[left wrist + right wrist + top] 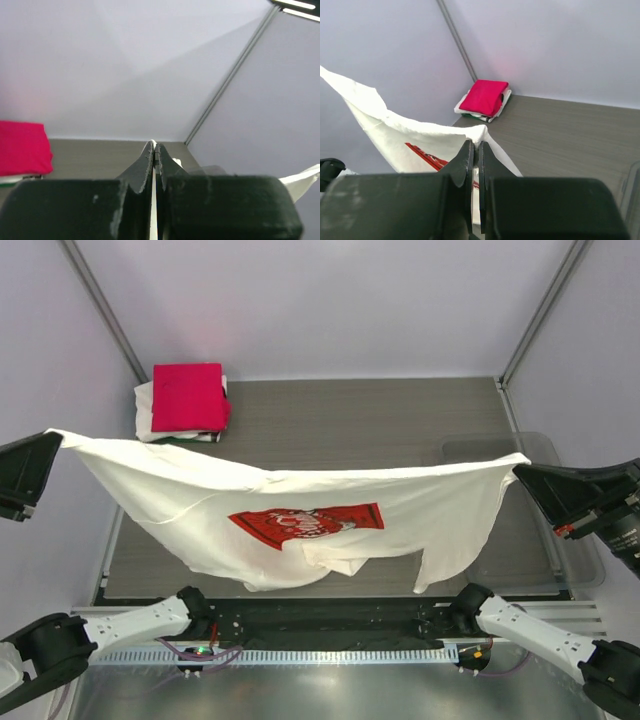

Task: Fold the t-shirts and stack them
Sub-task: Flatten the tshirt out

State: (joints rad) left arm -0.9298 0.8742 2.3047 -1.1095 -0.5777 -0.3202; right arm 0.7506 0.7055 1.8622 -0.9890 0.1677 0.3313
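Observation:
A white t-shirt with a red chest print [300,510] hangs stretched in the air between both arms, its lower part sagging toward the table. My left gripper [50,440] is shut on its left corner; in the left wrist view a thin white strip of cloth shows between the closed fingers [147,167]. My right gripper [522,472] is shut on the right corner, where white cloth [420,135] bunches at the fingertips [466,155]. A folded crimson-pink t-shirt [187,397] lies on top of folded white cloth [146,408] at the table's back left.
A clear plastic tub [520,500] sits at the right side of the grey table [350,430], partly behind the hanging shirt. Pale walls with metal corner posts [100,305] close in the back and sides.

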